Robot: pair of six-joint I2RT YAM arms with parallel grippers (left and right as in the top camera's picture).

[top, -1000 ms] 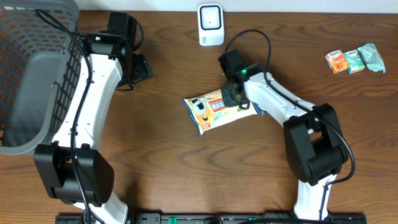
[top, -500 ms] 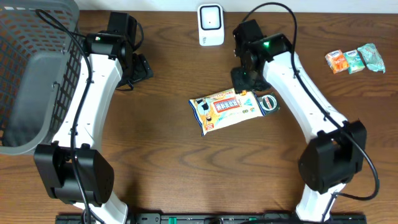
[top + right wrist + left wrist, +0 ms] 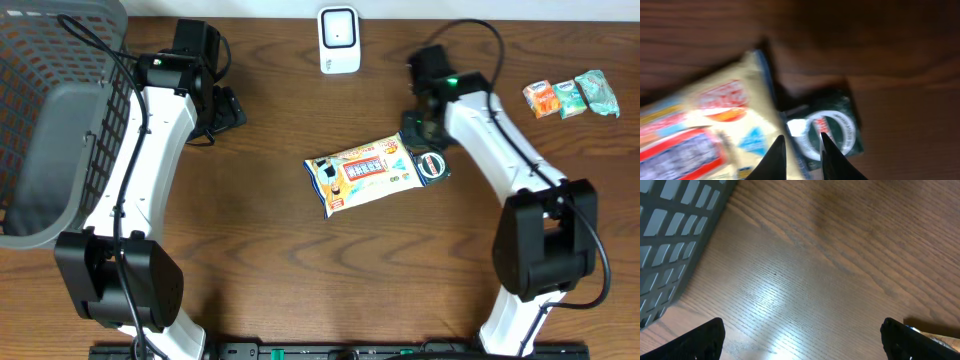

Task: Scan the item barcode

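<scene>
The item, a cream packet with red and blue print (image 3: 362,172), lies flat on the wooden table in the middle, with nothing holding it. A dark green packet with a white ring (image 3: 433,165) touches its right end. My right gripper (image 3: 418,128) hovers just above that end, its fingers nearly closed with nothing between them. In the right wrist view the gripper (image 3: 800,142) hangs over the seam between the cream packet (image 3: 705,130) and the green packet (image 3: 832,130). The white scanner (image 3: 339,40) stands at the table's far edge. My left gripper (image 3: 222,110) is wide open over bare wood (image 3: 802,345).
A grey mesh basket (image 3: 50,120) fills the far left; its wall shows in the left wrist view (image 3: 670,240). Three small snack packets (image 3: 570,97) lie at the far right.
My right gripper let go of the cream packet, rose and moved right toward the back. The packet settled flat, slightly to the right. The left arm stayed still.
</scene>
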